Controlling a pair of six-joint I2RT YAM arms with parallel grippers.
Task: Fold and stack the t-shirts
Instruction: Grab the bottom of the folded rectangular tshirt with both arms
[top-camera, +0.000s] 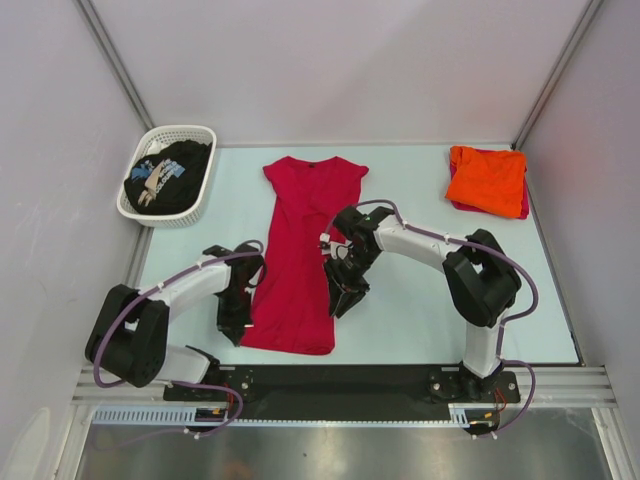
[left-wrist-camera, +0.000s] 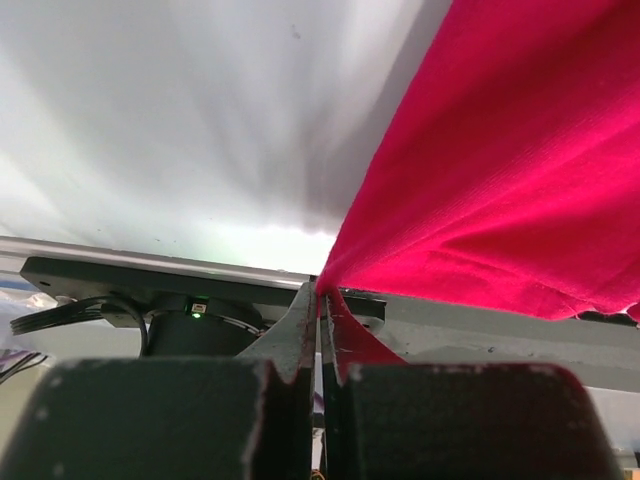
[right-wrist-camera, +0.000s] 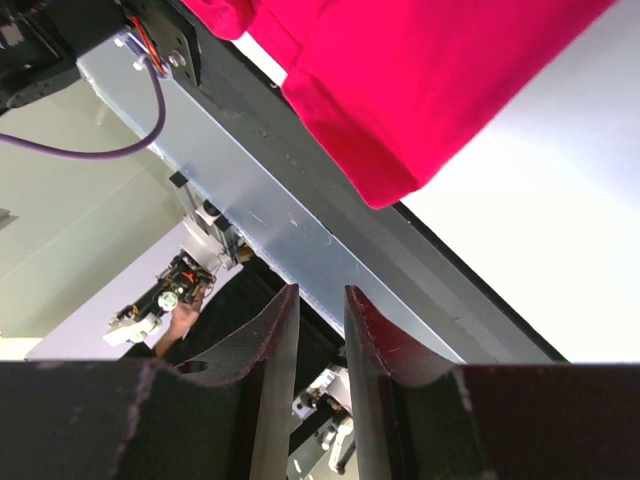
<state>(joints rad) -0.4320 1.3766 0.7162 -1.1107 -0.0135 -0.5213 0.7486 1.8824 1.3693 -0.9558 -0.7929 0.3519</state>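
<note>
The crimson-red t-shirt (top-camera: 300, 240) lies lengthwise on the table, neck to the far side. My left gripper (top-camera: 232, 330) is at its near-left hem corner, shut on the red cloth (left-wrist-camera: 500, 170), which runs up from the left gripper (left-wrist-camera: 322, 290). My right gripper (top-camera: 340, 305) hovers over the shirt's near-right edge. In the right wrist view the right gripper (right-wrist-camera: 320, 295) stands open with nothing between its fingers, and the red hem corner (right-wrist-camera: 400, 80) hangs beyond the tips. The orange t-shirt (top-camera: 487, 180) lies folded at the far right. The black printed t-shirt (top-camera: 170, 175) sits in the basket.
A white lattice basket (top-camera: 165, 215) stands at the far left corner of the pale table (top-camera: 420, 310). The folded orange tee rests on some red cloth (top-camera: 522, 205). A black rail (top-camera: 340, 380) runs along the near edge between the arm bases.
</note>
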